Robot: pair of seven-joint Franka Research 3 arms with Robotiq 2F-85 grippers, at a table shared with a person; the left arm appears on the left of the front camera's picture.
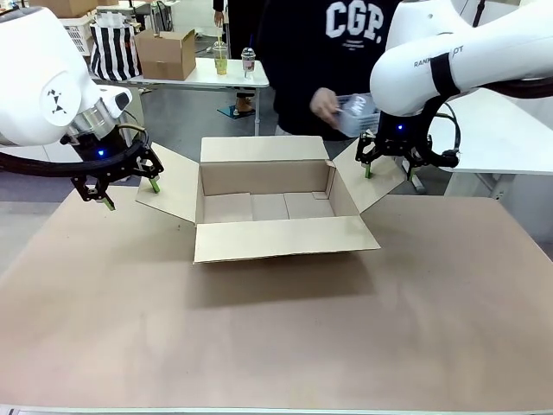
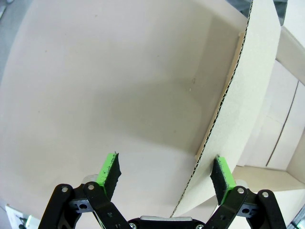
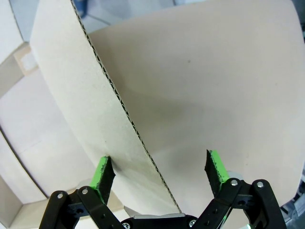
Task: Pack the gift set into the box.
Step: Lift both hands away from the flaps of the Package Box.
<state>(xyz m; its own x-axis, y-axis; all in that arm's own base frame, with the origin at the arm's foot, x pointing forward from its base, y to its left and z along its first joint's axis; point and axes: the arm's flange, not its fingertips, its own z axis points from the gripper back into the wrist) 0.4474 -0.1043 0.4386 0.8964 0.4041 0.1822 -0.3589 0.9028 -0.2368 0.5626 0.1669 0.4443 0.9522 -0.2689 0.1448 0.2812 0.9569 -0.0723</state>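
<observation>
Box [image 1: 285,238]: matt brown corrugated cardboard, fluted edges.
Table [image 1: 259,346]: smooth matt tan surface.
Arm shells [image 1: 34,86]: glossy white plastic.

White arms [image 1: 39,82] trail black cables [image 1: 34,164]. The left gripper [image 2: 166,171] and right gripper [image 3: 160,167] are black with green pads. The person's [image 1: 259,78] dark top [image 1: 294,60] reads "CGP".

Plain brown box on a tan surface

The box [image 1: 259,177] is unprinted brown cardboard, and the surface [image 1: 276,346] is a paler tan. The left gripper [image 1: 131,194] and right gripper [image 1: 390,175] are black with bright green pads [image 2: 108,171]. The person's dark top [image 1: 294,78] bears white letters.
</observation>
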